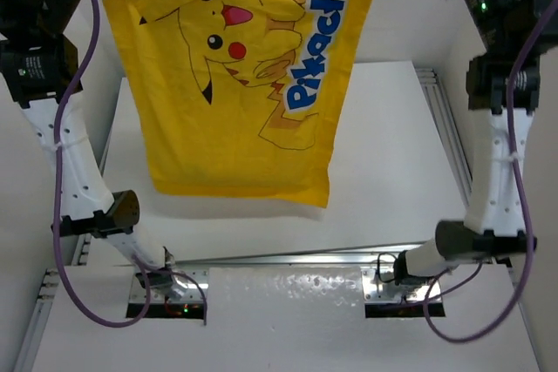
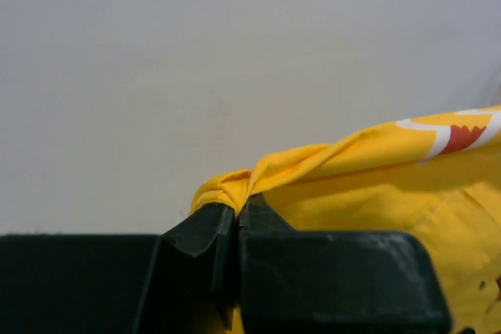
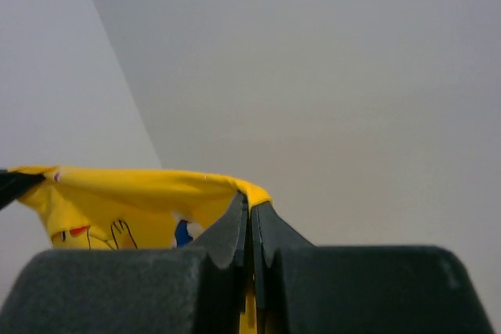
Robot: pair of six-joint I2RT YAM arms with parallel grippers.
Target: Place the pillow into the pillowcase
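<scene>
The yellow pillowcase (image 1: 235, 84) hangs spread out high above the table, its cartoon print and blue lettering facing the top camera and its lower edge loose. My left gripper (image 2: 236, 213) is shut on a bunched upper corner of the pillowcase (image 2: 376, 185). My right gripper (image 3: 250, 209) is shut on the opposite upper corner of the pillowcase (image 3: 117, 201), and the fabric stretches taut between the two. In the top view both grippers sit at the very top edge, largely cut off. The pillow does not show in any view.
The white table (image 1: 384, 154) lies under the hanging cloth, with an aluminium rail (image 1: 288, 259) along its near edge and another rail (image 1: 440, 119) on the right. Purple cables (image 1: 59, 215) loop beside both arms. White walls enclose the sides.
</scene>
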